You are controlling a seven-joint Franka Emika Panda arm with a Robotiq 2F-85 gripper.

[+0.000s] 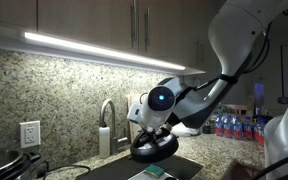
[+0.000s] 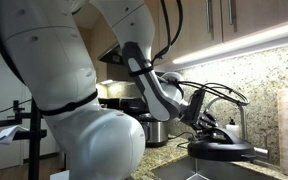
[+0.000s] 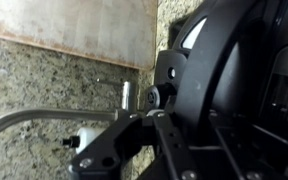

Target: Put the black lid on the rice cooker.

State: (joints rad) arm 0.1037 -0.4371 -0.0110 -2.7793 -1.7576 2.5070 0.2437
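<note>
Panda arm (image 2: 144, 80) reaches across a granite counter (image 1: 229, 152), holding the black lid (image 1: 156, 151) in the air just beside the faucet (image 1: 106, 115). The gripper (image 1: 153, 139) appears clamped on the lid's top. The lid is lifted but not seated. The rice cooker stands apart on the counter, so carrying and setting down evidently remain.

We see the white arm (image 2: 84, 90) reaching to the right, its claw (image 2: 211, 137) clamped on the raised centre of the black lid (image 2: 234, 151), which hangs level before the speckled granite wall (image 2: 274, 70).
</note>
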